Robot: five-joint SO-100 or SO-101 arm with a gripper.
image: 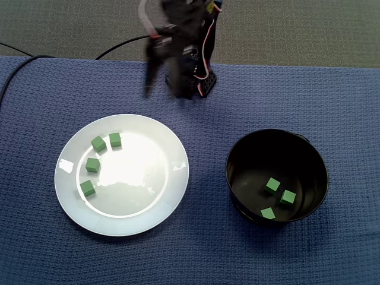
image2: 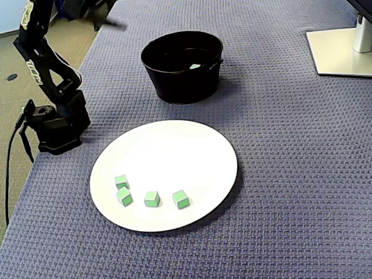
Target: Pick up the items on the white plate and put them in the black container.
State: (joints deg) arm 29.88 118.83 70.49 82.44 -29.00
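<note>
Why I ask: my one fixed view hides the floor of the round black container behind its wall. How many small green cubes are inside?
Observer: Three small green cubes lie on the floor of the round black container, seen in a fixed view.
Operator: And the gripper? It is cut off at my top edge.
Observer: The gripper hangs blurred over the blue woven cloth, beyond the round white plate and close to the arm's base. I see no green in it; open or shut I cannot tell.
</note>
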